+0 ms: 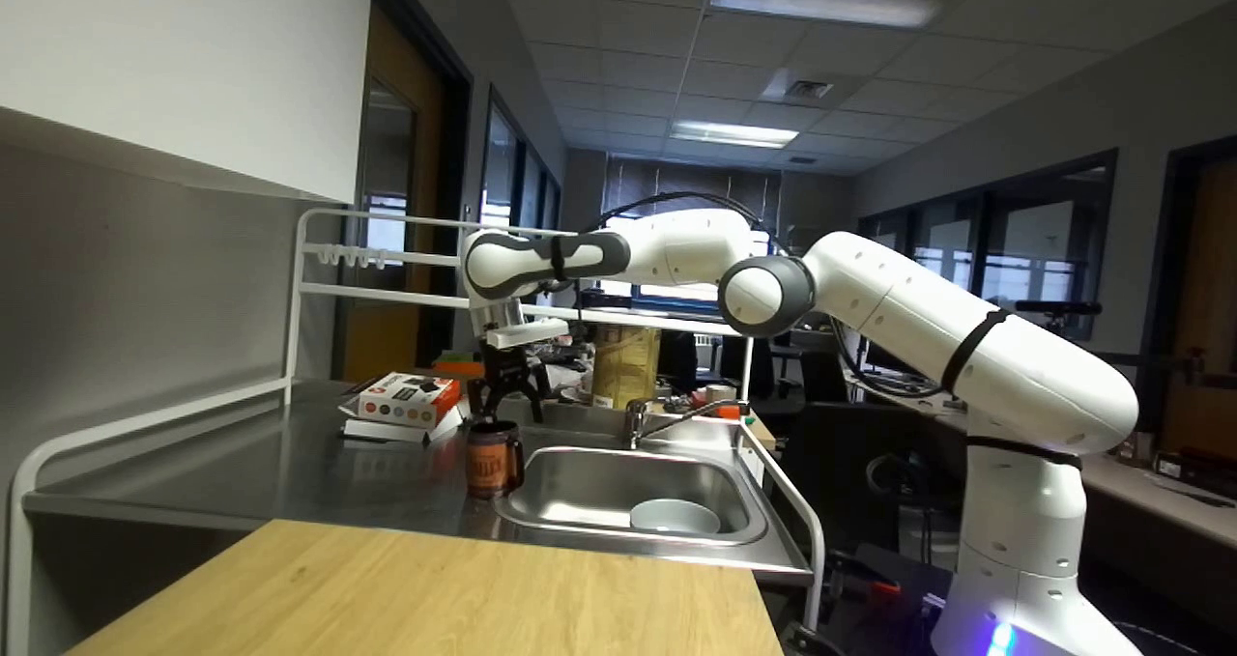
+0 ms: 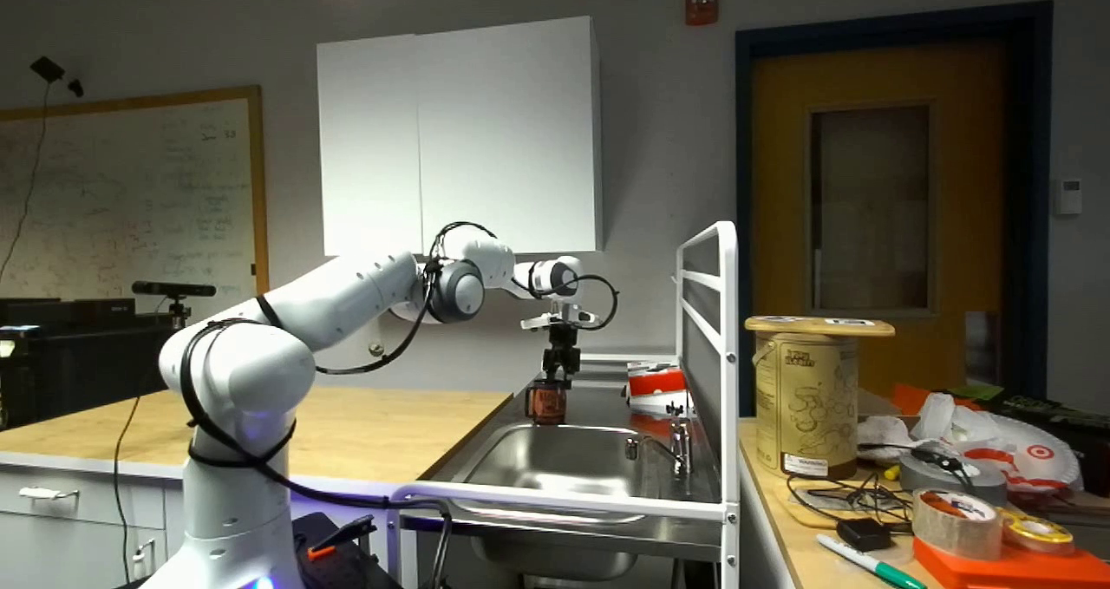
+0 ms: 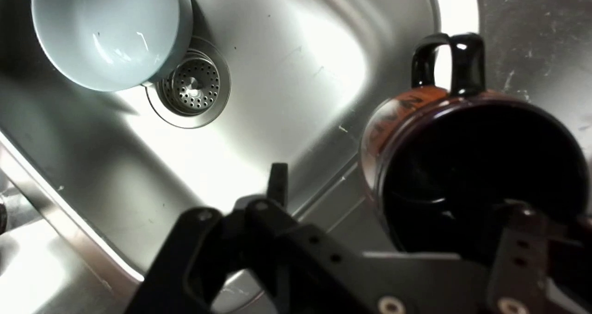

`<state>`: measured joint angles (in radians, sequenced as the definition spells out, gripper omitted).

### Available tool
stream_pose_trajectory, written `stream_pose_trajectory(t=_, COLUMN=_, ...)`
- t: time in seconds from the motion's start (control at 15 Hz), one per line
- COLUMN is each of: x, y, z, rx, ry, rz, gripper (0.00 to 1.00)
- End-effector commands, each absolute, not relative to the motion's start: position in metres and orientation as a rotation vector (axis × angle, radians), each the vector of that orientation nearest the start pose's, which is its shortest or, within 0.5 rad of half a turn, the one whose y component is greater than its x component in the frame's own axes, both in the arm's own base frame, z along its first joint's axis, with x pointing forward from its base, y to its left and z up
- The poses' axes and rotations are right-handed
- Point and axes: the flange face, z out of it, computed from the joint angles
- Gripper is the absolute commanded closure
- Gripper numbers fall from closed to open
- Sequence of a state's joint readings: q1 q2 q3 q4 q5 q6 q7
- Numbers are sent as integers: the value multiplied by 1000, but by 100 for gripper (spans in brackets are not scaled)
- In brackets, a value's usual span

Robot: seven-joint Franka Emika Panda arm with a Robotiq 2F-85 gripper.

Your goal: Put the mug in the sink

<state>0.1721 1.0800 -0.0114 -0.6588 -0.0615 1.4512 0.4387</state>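
The sink (image 3: 286,87) is gleaming in smooth stainless steel, while the bench (image 3: 527,32) is showing duller, scuffed metal. The bowl (image 3: 111,32) and mug (image 3: 462,161) are shining glossily; the gripper (image 1: 512,414) is looking matt.

In an exterior view, mug (image 1: 491,465) left of the sink (image 1: 580,487), bowl (image 1: 675,517) in the sink, faucet (image 1: 635,424) behind it

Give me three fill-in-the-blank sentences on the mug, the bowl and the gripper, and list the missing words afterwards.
1. Of the mug and the bowl, only the ____ is inside the sink.
2. The gripper is ____, with its fingers set apart.
3. In the wrist view, the mug's handle is coloured ____.

Missing words: bowl; open; black.
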Motion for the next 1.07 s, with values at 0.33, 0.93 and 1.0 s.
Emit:
stream_pose_trajectory(t=0.33, x=758, y=116, z=309, rx=-3194, ry=542, rz=413, gripper=80)
stream_pose_trajectory(t=0.93, x=762, y=110, z=314, rx=-3104, ry=587, rz=401, gripper=94)
stream_pose_trajectory(t=1.0, x=762, y=108, z=314, rx=-3098, ry=600, rz=403, gripper=94)
